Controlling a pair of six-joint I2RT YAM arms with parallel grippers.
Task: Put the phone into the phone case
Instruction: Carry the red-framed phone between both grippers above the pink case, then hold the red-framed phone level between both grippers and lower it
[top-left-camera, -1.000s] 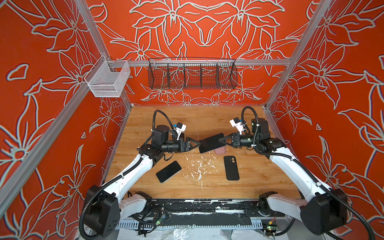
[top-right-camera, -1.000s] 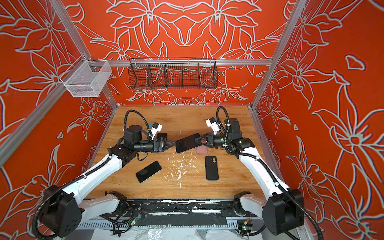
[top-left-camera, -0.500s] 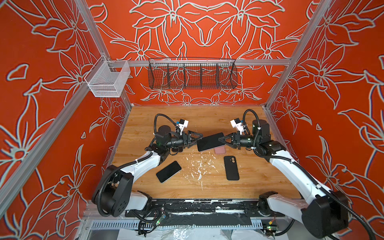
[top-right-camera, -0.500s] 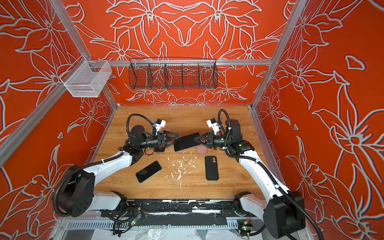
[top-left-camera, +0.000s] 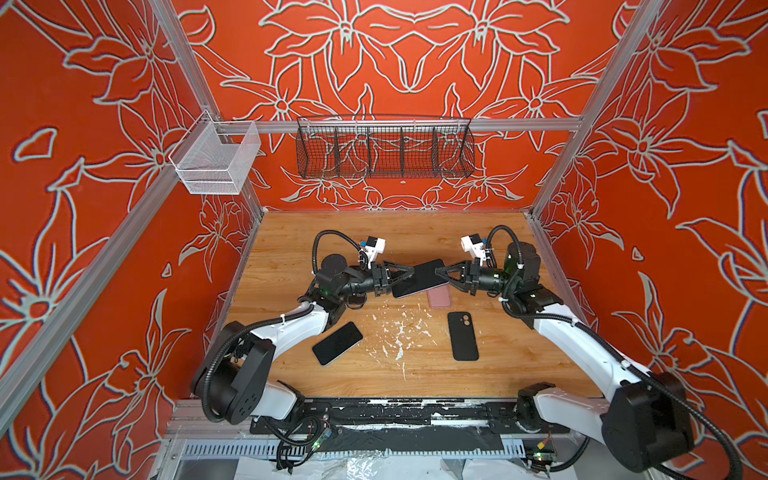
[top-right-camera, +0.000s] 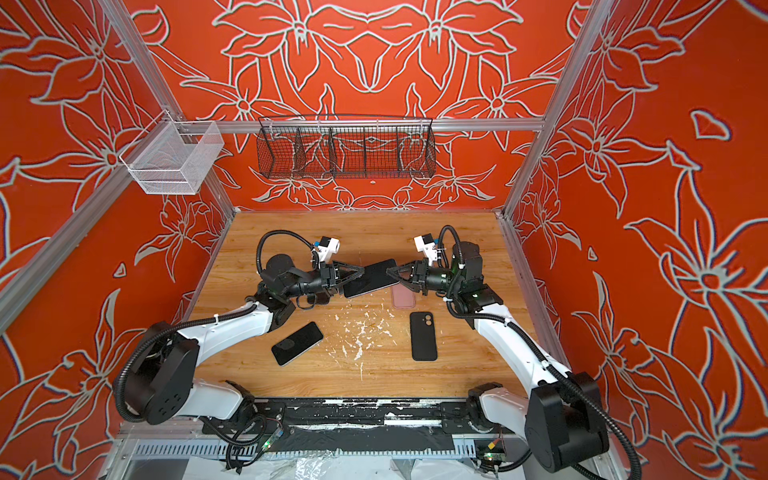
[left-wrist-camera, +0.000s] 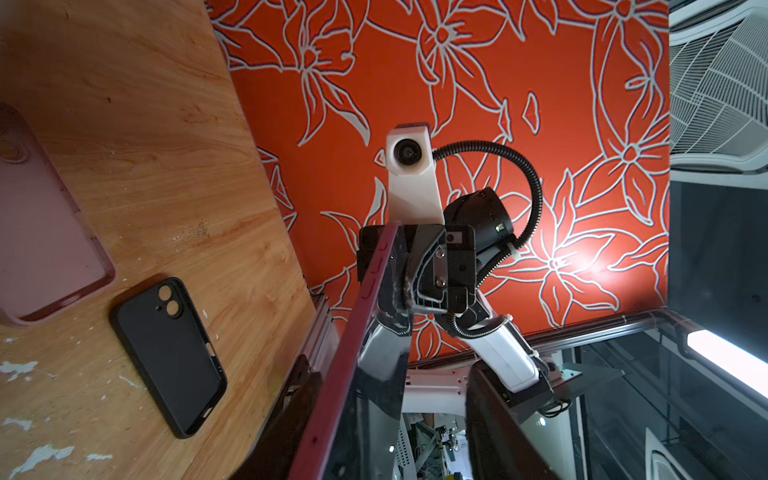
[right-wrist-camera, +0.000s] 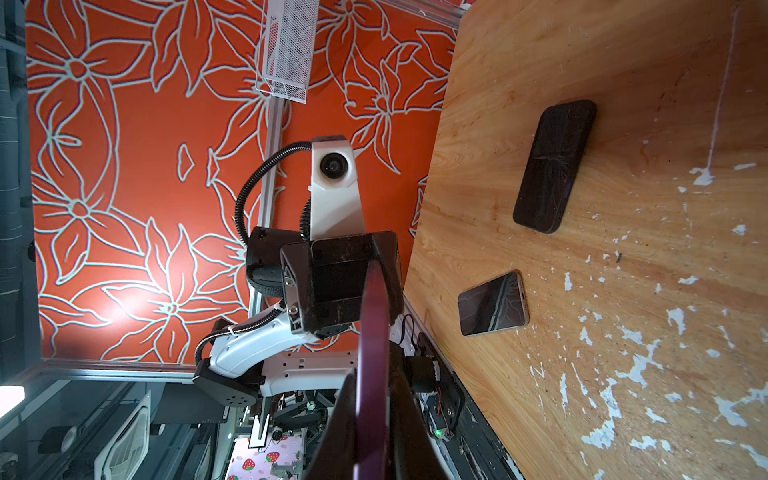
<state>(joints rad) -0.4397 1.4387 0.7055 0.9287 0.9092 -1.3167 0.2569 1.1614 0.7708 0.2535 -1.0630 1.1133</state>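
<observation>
A dark phone (top-left-camera: 419, 277) (top-right-camera: 372, 277) with a maroon rim hangs flat in the air above the middle of the table. My right gripper (top-left-camera: 437, 272) (right-wrist-camera: 370, 399) is shut on its right end. My left gripper (top-left-camera: 410, 272) (left-wrist-camera: 390, 415) straddles its left end. One of its fingers (left-wrist-camera: 291, 407) lies against the back of the phone and the other stands a little off the screen. A pink phone case (top-left-camera: 439, 298) (left-wrist-camera: 41, 232) lies open side up on the table just below the phone. A black phone case (top-left-camera: 463, 336) (left-wrist-camera: 170, 353) lies nearer the front.
A black phone (top-left-camera: 337, 343) (right-wrist-camera: 555, 166) lies at the front left. Another phone (right-wrist-camera: 492, 303) with a dark rim lies under my left arm. White paint flecks (top-left-camera: 399, 332) mark the table's middle. A black wire basket (top-left-camera: 384, 147) and a white one (top-left-camera: 216, 160) hang on the walls.
My left arm has reached in to the phone's free end and its jaws have narrowed around it. My right gripper has kept its hold, almost still.
</observation>
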